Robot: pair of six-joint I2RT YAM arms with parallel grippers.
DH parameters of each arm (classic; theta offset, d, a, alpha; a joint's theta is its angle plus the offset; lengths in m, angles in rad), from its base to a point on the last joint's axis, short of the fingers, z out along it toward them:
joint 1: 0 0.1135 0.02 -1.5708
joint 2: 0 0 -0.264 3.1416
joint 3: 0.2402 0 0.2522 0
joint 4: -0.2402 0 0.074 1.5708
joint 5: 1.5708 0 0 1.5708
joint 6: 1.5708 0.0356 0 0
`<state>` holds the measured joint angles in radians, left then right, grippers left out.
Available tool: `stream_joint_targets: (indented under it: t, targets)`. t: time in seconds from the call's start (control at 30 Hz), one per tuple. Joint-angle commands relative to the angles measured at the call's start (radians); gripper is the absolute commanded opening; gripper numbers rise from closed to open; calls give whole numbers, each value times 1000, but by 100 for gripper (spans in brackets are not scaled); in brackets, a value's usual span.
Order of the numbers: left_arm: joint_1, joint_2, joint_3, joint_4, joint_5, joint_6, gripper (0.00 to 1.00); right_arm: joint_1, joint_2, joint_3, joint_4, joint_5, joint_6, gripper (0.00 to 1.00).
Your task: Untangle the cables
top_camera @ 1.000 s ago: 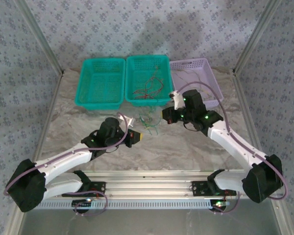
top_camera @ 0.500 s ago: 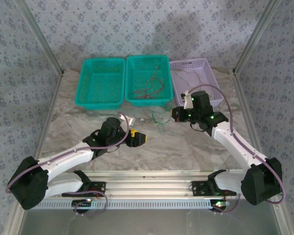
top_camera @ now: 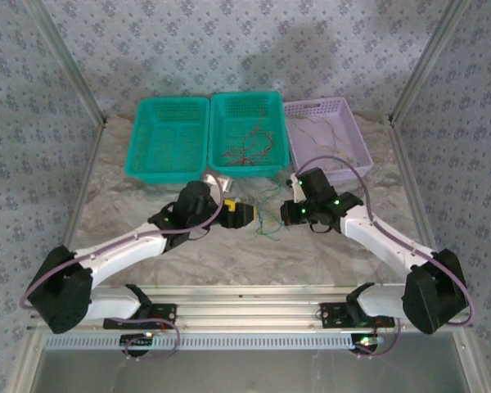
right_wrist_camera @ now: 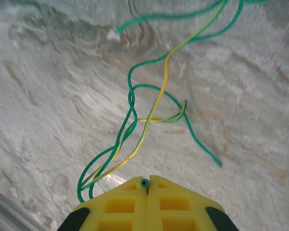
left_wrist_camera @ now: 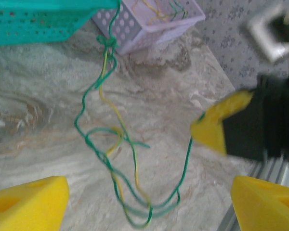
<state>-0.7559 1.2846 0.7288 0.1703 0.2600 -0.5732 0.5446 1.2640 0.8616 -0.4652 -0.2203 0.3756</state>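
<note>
Your left arm lies low across the marbled grey desk (top_camera: 335, 258), stretched from its base toward the centre. Its left end effector (top_camera: 239, 214) points right, with the yellow fingers (left_wrist_camera: 31, 199) spread wide and nothing between them. Your right arm reaches in from the opposite side with its wrist turned left, so the right end effector (top_camera: 285, 213) faces the left one at close range. Its fingers are pressed together on the end of one green strand of the thin, curly green and yellow cables (right_wrist_camera: 135, 120). The rest of that bunch (top_camera: 266, 225) loops over the desk between the two end effectors, and in the left wrist view it trails up toward the lilac perforated plastic basket (left_wrist_camera: 149, 33). Thin red cables (top_camera: 245, 147) lie in the middle teal plastic basket (top_camera: 247, 100).
</note>
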Motion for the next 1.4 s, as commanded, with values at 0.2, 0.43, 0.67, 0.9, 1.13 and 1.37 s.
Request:
stream_joint_targets:
  t: [0.2,0.43,0.67,0.9,1.13,1.37]
  targets:
    - [-3,315,292,-128,-11,-39,88,8,-38,-53,-3,-1,-13,0]
    - [-5,482,453,-187,-25,-40,87,10,-72,-80,14,-30,-9,0]
    - [-7,582,574,-228,-103,-34,87,14,-78,-85,23,-46,-8,0]
    - [-19,668,670,-283,-171,-9,75,15,-102,-82,20,-48,-9,0]
    - [-21,714,740,-339,-228,6,57,15,-137,-84,18,-58,-11,0]
    - [-21,724,762,-330,-247,7,45,17,-137,-99,22,-66,-12,0]
